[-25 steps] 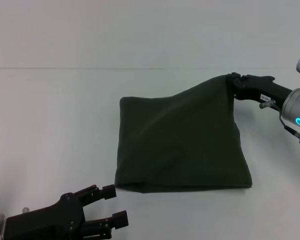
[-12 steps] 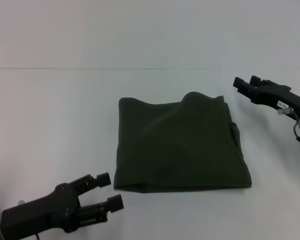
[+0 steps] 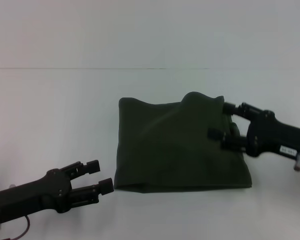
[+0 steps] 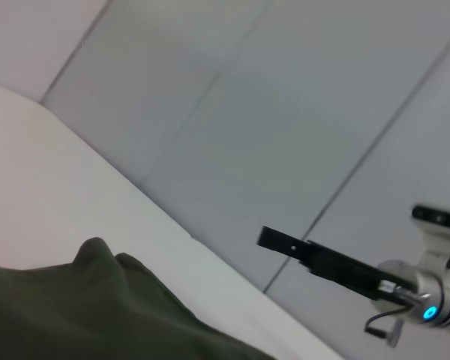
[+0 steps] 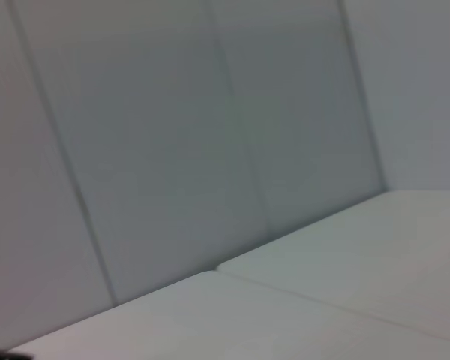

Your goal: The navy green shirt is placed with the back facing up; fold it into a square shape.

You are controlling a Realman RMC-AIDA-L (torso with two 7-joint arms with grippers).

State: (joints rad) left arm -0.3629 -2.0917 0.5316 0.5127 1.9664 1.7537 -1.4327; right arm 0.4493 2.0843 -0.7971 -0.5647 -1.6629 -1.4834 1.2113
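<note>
You see the navy green shirt [image 3: 180, 147] folded into a rough square at the middle of the white table [image 3: 55, 120], its far right corner bunched up. Your right gripper [image 3: 221, 120] hovers over the shirt's right edge, fingers spread. Your left gripper [image 3: 100, 175] sits open near the shirt's near left corner, not touching it.

A wide white table [image 3: 55, 125] fills most of what lies ahead, its surface plain and matte, with a thin seam running straight across it towards the far side. Behind it stands a pale grey wall [image 5: 172, 135] made of large flat panels divided by narrow dark joints. The light is soft and even.
</note>
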